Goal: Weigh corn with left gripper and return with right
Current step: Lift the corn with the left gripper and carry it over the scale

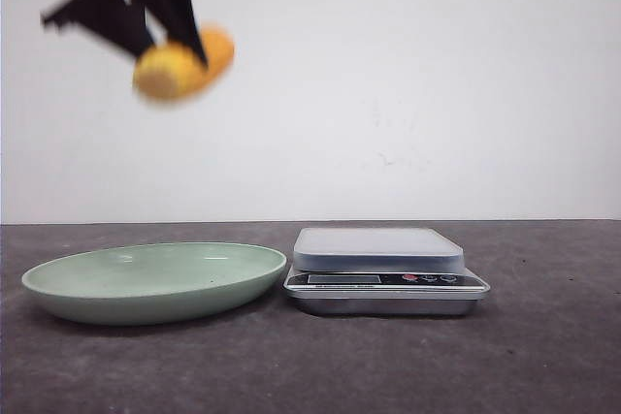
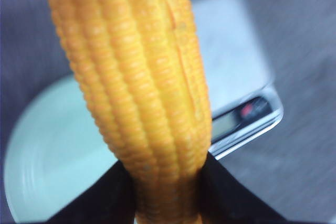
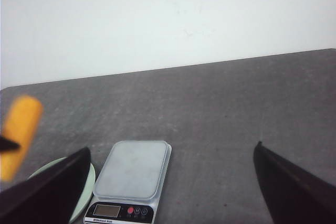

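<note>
- Dark table [image 1: 543, 356] carries a pale green plate [image 1: 155, 281], with the scale [image 1: 383, 269] just beside it at 3 o'clock.
- Left gripper [image 1: 170, 46] pinches the corn [image 1: 182, 65] high above the plate.
- Right gripper [image 3: 173, 182] has its fingers spread wide, empty, over the table.

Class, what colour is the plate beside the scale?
Pale green; the plate shows best in the front view, left of the scale.

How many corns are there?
1. The corn is up in the air, held by the left pincer, above the green plate. None shows on the scale.
</note>
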### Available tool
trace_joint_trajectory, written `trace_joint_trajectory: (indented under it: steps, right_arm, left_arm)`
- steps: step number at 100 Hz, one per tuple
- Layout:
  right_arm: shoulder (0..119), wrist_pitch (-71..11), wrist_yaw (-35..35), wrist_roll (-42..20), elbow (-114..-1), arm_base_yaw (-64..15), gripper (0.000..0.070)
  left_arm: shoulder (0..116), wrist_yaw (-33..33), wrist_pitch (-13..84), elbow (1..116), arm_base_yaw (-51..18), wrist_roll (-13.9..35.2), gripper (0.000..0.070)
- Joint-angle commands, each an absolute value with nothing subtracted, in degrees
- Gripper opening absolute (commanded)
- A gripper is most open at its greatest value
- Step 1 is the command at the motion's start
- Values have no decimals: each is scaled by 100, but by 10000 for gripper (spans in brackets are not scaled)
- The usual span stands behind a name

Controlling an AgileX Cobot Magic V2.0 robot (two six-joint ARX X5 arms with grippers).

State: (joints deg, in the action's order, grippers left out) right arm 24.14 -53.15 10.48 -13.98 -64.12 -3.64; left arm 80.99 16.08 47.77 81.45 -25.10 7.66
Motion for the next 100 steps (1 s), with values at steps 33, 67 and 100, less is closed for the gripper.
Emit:
trace_joint_trajectory:
  steps: [33,67,100]
  right_arm:
    - [2458,-5330,1048,-1479,-6493,-360,619]
    - [2458,-5419,1050,-1481,-6493,-360,620]
    - [2458,-5570,1048,-1472,-6493,-360,620]
  left_arm:
    - [7297,1848,4646,9845,-2558,869,11]
    - [7166,1852,4665,10088,-2558,948,11]
    - [7185,1935,4091,10088,-2565,1431,12]
